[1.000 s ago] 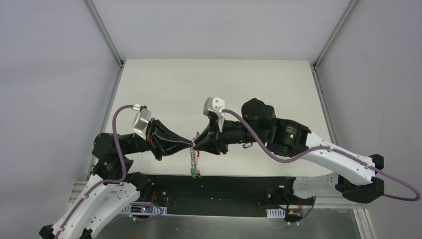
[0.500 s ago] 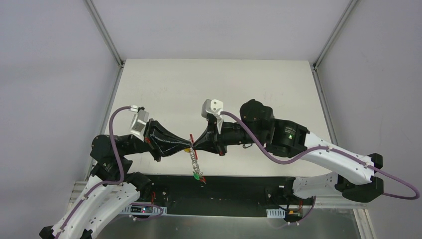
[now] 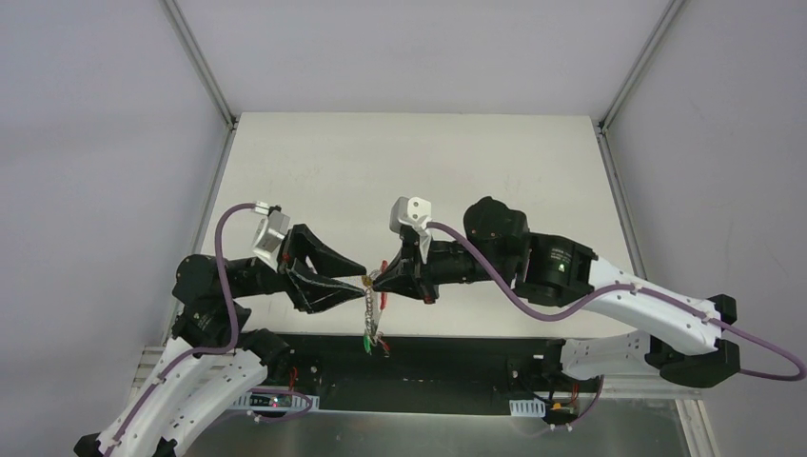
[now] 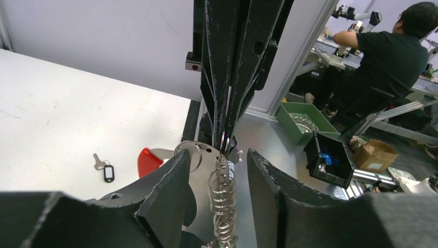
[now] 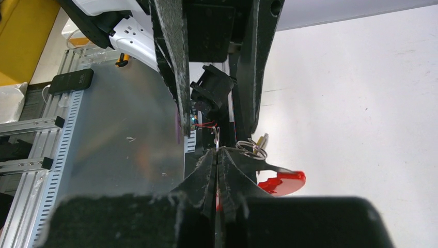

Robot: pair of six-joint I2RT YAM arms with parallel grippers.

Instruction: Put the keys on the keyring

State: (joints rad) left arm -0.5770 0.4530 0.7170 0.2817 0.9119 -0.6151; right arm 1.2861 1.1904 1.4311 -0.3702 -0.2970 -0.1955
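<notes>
Presently listed: silvery, spring-like keyring of small linked metal loops (image 4: 223,192), hanging free in the air, its top loop pinched between the pressed-together jaws of the right gripper (image 5: 217,153). The left gripper (image 4: 219,157) straddles it, jaws apart. Judged light, limp, smooth, and apt to swing or slip; best taken at a single stiff loop near the top. One small silver key with black plastic tag (image 4: 103,169) lies apart on the white table (image 4: 57,103).

Keyring (image 4: 223,192) shiny coiled metal; table (image 4: 62,116) matt white.
</notes>
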